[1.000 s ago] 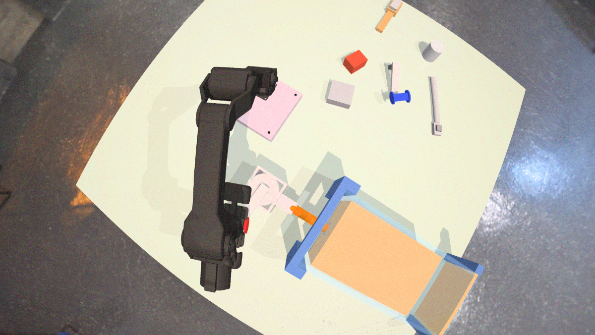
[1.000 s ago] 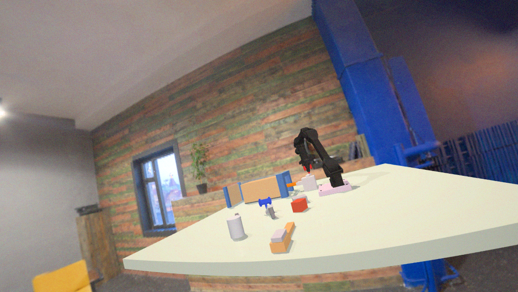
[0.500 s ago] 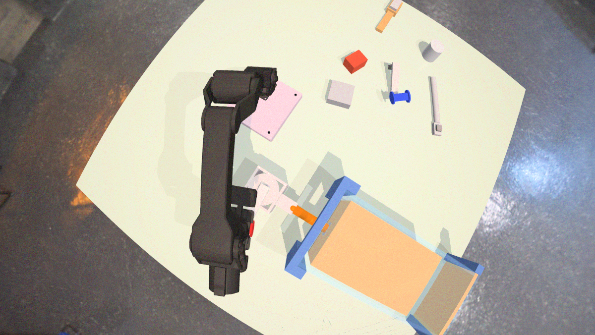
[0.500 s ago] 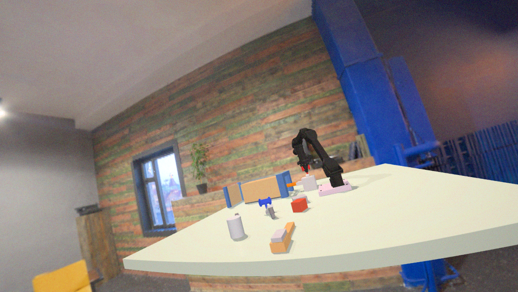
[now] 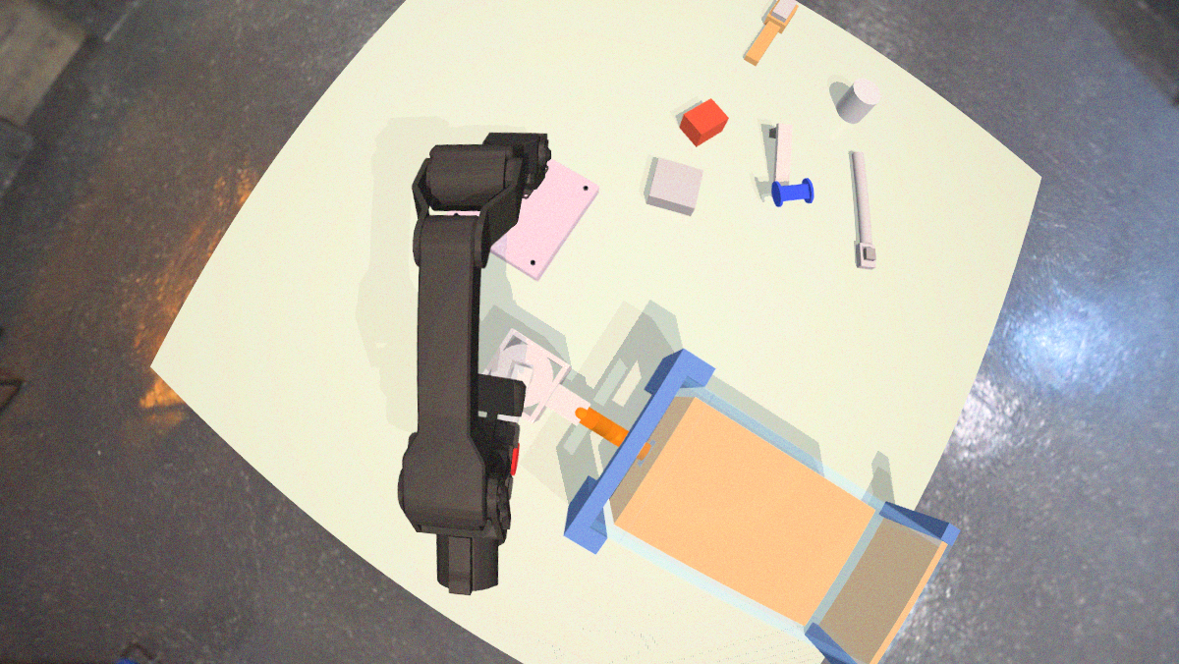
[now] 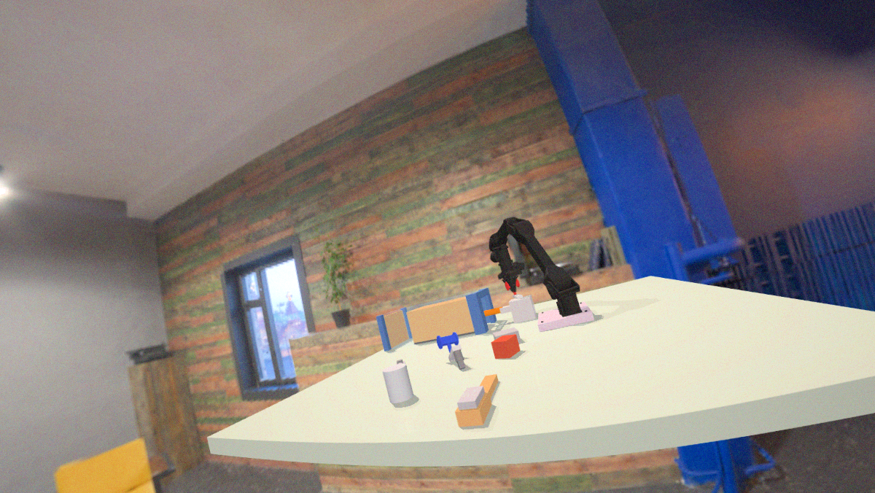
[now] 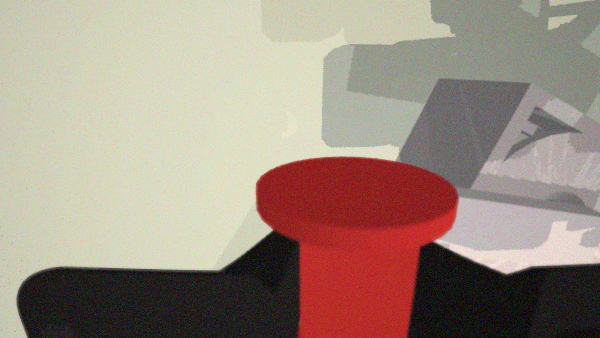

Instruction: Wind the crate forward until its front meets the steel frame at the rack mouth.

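Note:
The tan crate [image 5: 742,503] [image 6: 440,319] sits flat in the clear-panelled cubby, its front close behind the blue steel frame [image 5: 631,453] [image 6: 479,313]. I cannot tell whether they touch. An orange strap piece [image 5: 602,426] [image 6: 492,311] runs from the pale winch [image 5: 551,372] [image 6: 523,309] under the frame's bar to the crate. The winch handle's red grip [image 5: 515,461] [image 7: 357,195] stands upright beside the winch; its crank reaches over the winch top, partly hidden by my arm. My gripper [image 7: 334,227] [image 6: 512,286] is shut on this grip. The key and hole are hidden.
My arm's pink base plate [image 5: 556,214] [image 6: 566,317] is beyond the winch. Farther off are a grey block [image 5: 674,183], a red block [image 5: 703,122] [image 6: 505,347], a blue-gripped crank [image 5: 793,192] [image 6: 447,340], a long bar [image 5: 860,197], a cylinder [image 5: 858,101] [image 6: 397,383] and an orange tool [image 5: 762,40] [image 6: 480,410].

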